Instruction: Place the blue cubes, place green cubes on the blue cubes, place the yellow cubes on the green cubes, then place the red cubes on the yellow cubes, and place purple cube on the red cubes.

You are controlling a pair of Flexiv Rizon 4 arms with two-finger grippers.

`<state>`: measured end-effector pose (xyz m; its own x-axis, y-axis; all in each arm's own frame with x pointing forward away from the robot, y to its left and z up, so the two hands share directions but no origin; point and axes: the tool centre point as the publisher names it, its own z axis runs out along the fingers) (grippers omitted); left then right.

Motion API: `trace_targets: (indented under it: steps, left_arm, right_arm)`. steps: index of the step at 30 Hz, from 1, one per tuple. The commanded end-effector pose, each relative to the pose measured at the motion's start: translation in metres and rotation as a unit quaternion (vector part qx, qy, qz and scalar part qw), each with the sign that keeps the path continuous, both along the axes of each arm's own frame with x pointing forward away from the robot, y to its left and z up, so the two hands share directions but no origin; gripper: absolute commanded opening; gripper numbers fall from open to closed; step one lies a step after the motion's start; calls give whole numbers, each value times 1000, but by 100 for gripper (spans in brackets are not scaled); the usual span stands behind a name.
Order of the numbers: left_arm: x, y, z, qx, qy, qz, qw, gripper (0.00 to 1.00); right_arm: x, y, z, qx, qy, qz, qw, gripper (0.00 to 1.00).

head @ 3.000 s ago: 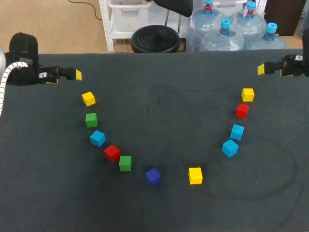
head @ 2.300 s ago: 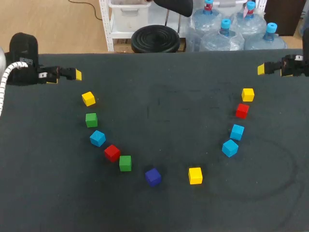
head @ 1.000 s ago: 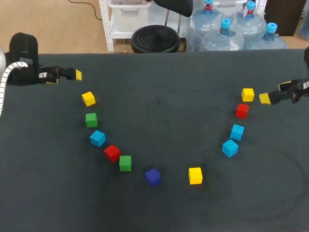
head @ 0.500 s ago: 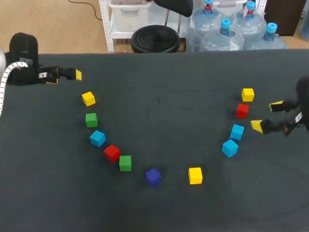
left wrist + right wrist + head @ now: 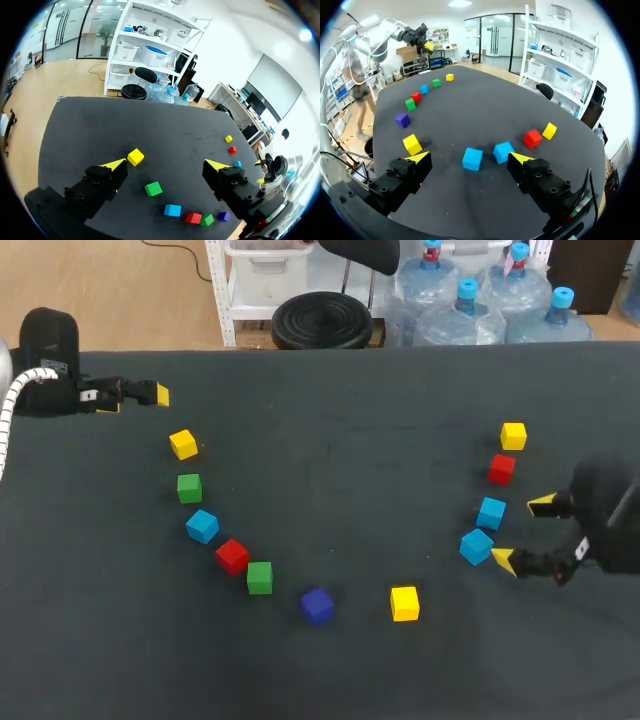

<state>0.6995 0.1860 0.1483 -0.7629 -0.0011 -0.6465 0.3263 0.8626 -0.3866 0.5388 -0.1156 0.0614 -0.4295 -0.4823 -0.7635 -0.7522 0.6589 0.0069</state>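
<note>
Eleven cubes lie in a U on the dark table. On the left run a yellow, green, blue, red and green cube. A purple cube and a yellow cube sit at the near middle. Up the right go two blue cubes, a red and a yellow. My right gripper is open just right of the two blue cubes, which lie ahead between its fingers in the right wrist view. My left gripper is open at the far left, holding nothing.
The middle of the U is bare dark cloth. The table's far edge runs behind the cubes. In the left wrist view the left row's yellow, green and blue cubes lie ahead of the open fingers.
My right arm has swung from the far right edge toward me and inward, and its gripper now sits beside the two blue cubes. The left arm and all cubes stayed put.
</note>
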Motion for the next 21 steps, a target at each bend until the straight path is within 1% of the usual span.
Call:
trace_targets:
  steps: [1, 13, 17, 21]
  left_arm:
    - [0, -1, 1, 3, 2, 1, 1000, 100]
    - [0, -1, 1, 3, 2, 1, 1000, 100]
    - [0, -1, 1, 3, 2, 1, 1000, 100]
    - [0, -1, 1, 3, 2, 1, 1000, 100]
  right_arm:
    - [-6, 5, -8, -79, -84, -138, 984, 100]
    - [-6, 14, -25, -83, -85, -201, 972, 100]
    - [-5, 17, -33, -88, -83, -218, 968, 100]
    - [-4, 21, -40, -87, -77, -225, 967, 100]
